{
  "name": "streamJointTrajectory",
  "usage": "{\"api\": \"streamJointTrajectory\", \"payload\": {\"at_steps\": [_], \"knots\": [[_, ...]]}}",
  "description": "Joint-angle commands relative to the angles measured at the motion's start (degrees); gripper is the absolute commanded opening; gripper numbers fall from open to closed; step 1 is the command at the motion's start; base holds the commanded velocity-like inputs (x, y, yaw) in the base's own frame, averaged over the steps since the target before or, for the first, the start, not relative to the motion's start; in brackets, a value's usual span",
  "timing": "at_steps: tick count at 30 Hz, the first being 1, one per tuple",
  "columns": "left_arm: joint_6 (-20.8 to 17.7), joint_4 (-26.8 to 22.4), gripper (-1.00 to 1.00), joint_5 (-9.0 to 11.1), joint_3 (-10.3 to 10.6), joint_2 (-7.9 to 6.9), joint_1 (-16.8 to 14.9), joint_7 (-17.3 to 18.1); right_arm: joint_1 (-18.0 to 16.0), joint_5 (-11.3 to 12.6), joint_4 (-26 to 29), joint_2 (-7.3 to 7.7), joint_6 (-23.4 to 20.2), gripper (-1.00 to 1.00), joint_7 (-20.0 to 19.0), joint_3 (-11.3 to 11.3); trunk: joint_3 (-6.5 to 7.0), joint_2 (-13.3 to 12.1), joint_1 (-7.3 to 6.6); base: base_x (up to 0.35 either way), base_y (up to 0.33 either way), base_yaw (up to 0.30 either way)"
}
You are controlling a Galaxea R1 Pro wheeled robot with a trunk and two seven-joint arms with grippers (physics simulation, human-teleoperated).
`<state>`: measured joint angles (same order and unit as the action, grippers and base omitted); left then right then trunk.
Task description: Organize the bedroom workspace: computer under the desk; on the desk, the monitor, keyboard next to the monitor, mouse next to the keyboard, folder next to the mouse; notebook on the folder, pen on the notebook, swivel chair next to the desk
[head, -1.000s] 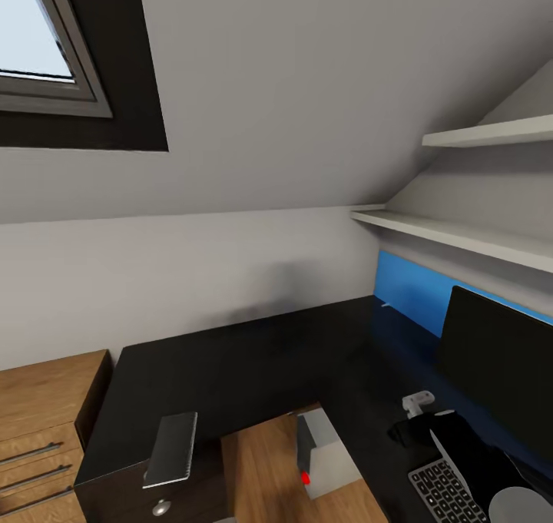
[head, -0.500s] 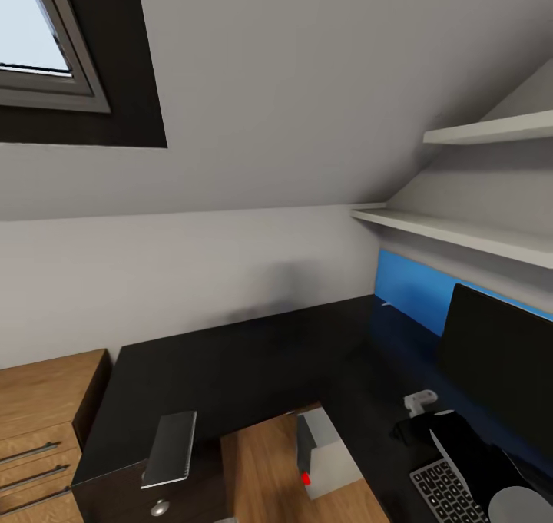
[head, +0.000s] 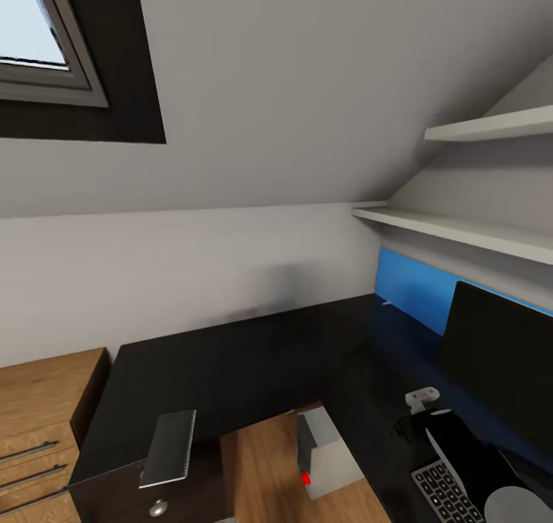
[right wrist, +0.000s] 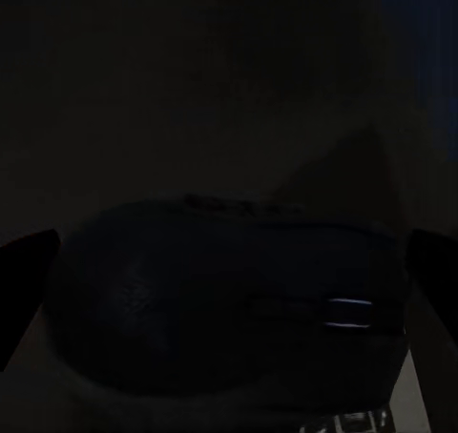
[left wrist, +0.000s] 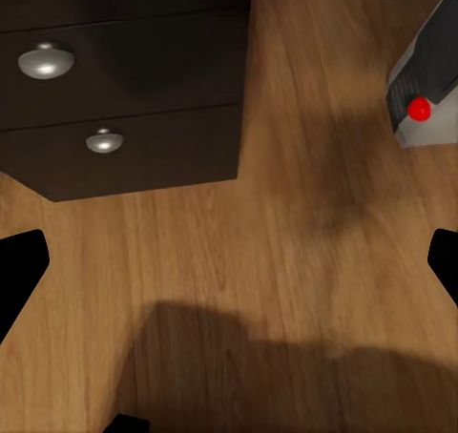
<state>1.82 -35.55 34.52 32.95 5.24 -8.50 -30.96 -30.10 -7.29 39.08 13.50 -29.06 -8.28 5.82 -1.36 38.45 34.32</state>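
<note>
The desk (head: 253, 362) has a glossy black top. The monitor (head: 503, 365) stands on it at the right, with the keyboard (head: 442, 492) in front of it. The notebook (head: 170, 447) lies on the desk's near left corner. The computer (head: 326, 452) stands on the floor under the desk, and its red dot also shows on the computer (left wrist: 420, 85) in the left wrist view. My right gripper (right wrist: 229, 271) is open low over the desk, with the dark mouse (right wrist: 229, 299) between its fingers. My left gripper (left wrist: 229, 261) hangs open over the wood floor near the drawer unit (left wrist: 124, 109).
A light-wood chest of drawers (head: 42, 415) stands left of the desk. A blue wall panel (head: 415, 289) runs behind the monitor, under two white shelves (head: 461, 231). The sloped ceiling with a window (head: 38, 39) comes down low over the desk.
The whole head view has shifted slightly, so the camera moved. The things on the desk have not visibly moved.
</note>
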Motion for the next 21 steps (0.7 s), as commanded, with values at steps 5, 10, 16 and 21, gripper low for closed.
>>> {"api": "streamJointTrajectory", "payload": {"at_steps": [5,10,16,21], "knots": [[0.1,0.0,1.0,0.6,0.4,-0.05,-0.1,-0.4,0.0,-0.6,0.3,0.04,-0.5,-1.0,-0.5,0.2,-1.02,2.1,1.13,0.0,0.0,0.0],[0.1,0.0,1.0,0.6,0.4,-0.05,-0.1,-0.4,0.0,-0.5,0.4,0.04,-0.5,-1.0,-0.6,0.2,-1.91,4.1,2.22,0.0,0.0,0.0],[0.1,0.0,1.0,0.6,0.4,-0.05,0.0,-0.4,0.0,-0.4,0.4,-0.05,-0.6,-1.0,-0.8,0.1,-2.99,6.5,3.54,0.0,0.0,0.0],[0.1,0.0,1.0,0.6,0.4,-0.05,-0.1,-0.4,0.0,-0.5,0.4,-0.05,-0.6,-1.0,-0.6,0.1,-3.89,8.5,4.64,0.0,0.0,0.0]]}}
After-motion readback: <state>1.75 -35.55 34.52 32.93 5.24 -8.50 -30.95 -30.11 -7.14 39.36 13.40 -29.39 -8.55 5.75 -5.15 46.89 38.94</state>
